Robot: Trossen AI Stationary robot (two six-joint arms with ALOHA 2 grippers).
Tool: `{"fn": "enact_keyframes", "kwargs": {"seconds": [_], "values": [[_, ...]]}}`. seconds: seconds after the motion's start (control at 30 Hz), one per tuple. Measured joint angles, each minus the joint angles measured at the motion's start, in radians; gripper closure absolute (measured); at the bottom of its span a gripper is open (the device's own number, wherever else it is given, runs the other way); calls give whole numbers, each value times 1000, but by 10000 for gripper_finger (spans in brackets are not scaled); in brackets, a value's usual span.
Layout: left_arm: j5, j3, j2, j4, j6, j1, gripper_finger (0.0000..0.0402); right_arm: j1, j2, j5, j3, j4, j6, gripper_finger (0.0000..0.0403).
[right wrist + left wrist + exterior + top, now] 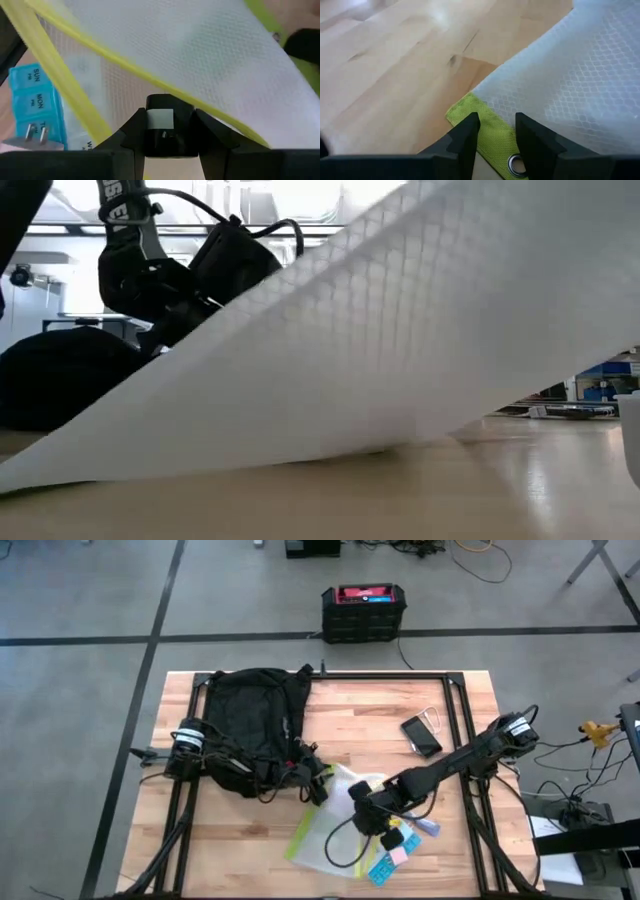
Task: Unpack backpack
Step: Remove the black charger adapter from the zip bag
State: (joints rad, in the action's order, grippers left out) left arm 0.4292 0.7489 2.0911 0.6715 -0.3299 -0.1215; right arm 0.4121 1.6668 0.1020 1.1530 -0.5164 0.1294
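Near the table's point(250, 840) front edge: right gripper point(160, 131) clenched on a small black block point(161, 127) over the mesh pouch point(320, 830); left gripper point(496, 131) released at pouch's green corner; backpack point(250, 725) toward rear-left corner.

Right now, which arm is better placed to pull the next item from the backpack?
Probably left: its gripper is open over the mesh pouch corner, beside the backpack. The right gripper is shut on a small dark item, farther off.
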Motion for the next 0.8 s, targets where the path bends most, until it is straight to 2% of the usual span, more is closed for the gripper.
{"fn": "enact_keyframes", "kwargs": {"seconds": [0.17,0.37,0.6,0.8], "values": [[-1,-16,0,29,2,0,284,14,-6,-61,5,-8,-44,293],[-8,-28,-4,48,6,0,284,42,-84,-81,5,-139,-169,293],[-19,-30,-17,23,32,0,284,185,-137,-101,-13,-174,-359,293],[-31,-53,-58,-4,63,0,284,328,-127,-272,-36,-175,-551,293]]}}
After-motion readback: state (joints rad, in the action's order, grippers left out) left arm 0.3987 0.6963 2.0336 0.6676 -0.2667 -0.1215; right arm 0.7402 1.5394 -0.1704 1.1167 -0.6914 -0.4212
